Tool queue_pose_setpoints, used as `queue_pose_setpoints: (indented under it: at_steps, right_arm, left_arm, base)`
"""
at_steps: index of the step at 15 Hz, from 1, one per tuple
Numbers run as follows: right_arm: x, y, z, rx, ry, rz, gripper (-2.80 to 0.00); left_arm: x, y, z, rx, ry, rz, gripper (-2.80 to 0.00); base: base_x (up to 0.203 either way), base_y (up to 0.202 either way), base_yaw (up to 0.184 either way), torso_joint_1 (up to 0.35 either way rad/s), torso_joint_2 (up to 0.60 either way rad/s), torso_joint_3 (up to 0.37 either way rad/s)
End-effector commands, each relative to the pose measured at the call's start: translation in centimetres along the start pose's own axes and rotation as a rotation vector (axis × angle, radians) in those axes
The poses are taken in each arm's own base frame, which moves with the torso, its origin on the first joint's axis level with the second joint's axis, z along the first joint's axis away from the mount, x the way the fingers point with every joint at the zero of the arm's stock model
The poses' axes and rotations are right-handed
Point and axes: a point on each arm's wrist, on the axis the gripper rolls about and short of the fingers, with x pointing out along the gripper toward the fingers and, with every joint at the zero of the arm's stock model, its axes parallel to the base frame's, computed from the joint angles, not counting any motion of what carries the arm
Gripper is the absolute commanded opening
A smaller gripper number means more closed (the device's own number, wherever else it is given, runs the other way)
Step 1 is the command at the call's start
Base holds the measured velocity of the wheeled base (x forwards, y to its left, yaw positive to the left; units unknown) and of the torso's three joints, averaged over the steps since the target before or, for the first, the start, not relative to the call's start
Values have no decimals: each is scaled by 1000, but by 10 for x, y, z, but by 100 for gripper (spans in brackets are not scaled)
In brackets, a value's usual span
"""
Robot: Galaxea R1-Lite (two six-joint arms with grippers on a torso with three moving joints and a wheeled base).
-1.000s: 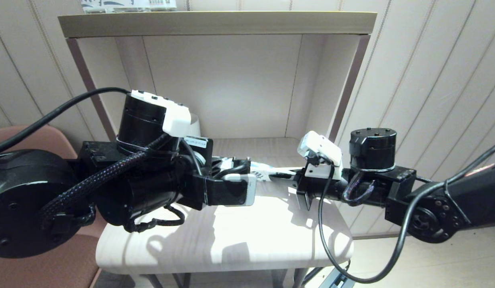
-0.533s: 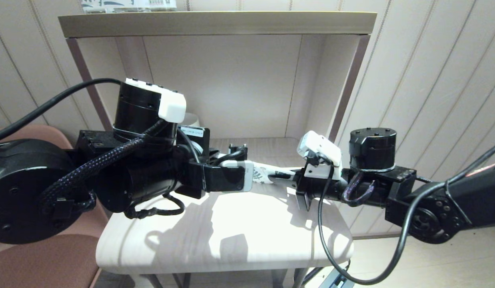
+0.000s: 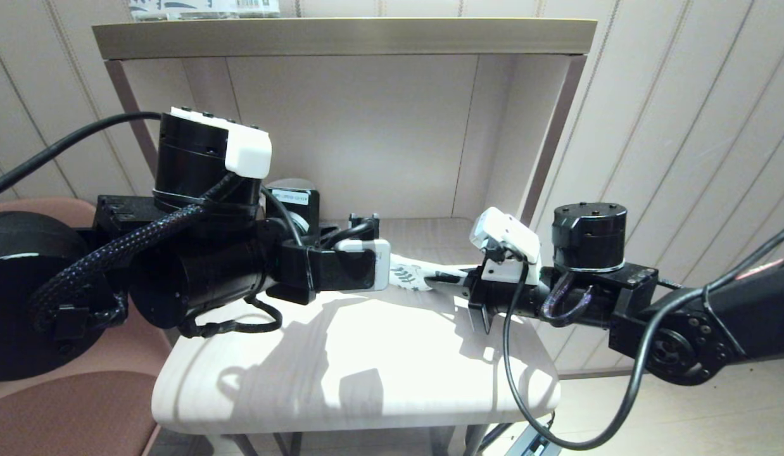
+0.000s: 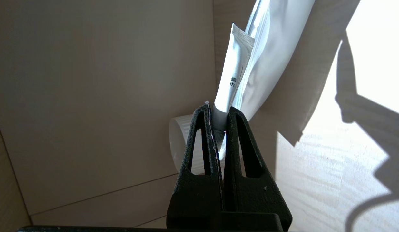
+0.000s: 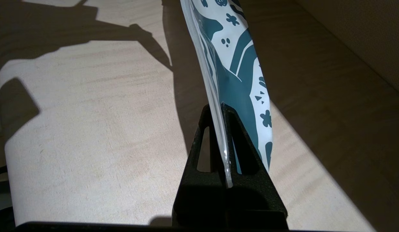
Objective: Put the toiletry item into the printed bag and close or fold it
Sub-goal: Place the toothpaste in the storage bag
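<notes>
The toiletry item [image 4: 233,77] is a small white tube with a crimped end and dark lettering. My left gripper [image 4: 218,111] is shut on its cap end above the table. The tube lies along the plain white end of the printed bag [image 4: 273,42]; I cannot tell whether any of it is inside. The printed bag [image 3: 408,277] hangs stretched between both arms, off the table. My right gripper [image 5: 222,108] is shut on the edge of its blue leaf-printed end [image 5: 241,64]. In the head view, the left gripper [image 3: 387,269] faces the right gripper [image 3: 452,282].
A white ribbed cup [image 4: 178,141] stands behind the left gripper near the shelf's back wall. The shelf's top board [image 3: 341,35] holds a printed package [image 3: 202,7]. A side post [image 3: 550,145] rises at the right. A brown chair [image 3: 82,411] is left of the table edge [image 3: 354,411].
My left arm has drawn back to the left and risen a little with the tube, so more of the pouch shows between the grippers. The right arm has stayed put.
</notes>
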Motion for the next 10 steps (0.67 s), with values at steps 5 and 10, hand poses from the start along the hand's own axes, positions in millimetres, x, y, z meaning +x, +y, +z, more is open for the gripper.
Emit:
queue_pose_setpoints:
  at_steps: [5,10]
  right_arm:
    - [0,0,-1,-2,-1,4,-280]
    - [1,0,-1,-1,0,6,-280]
  left_arm:
    - [8,-2,-2,9,14,-9,-280]
    - [27,-11,-2,6,22,-5,-280]
  base:
    - [0,0,0,0,0,0]
    - [0,0,0,0,0,0]
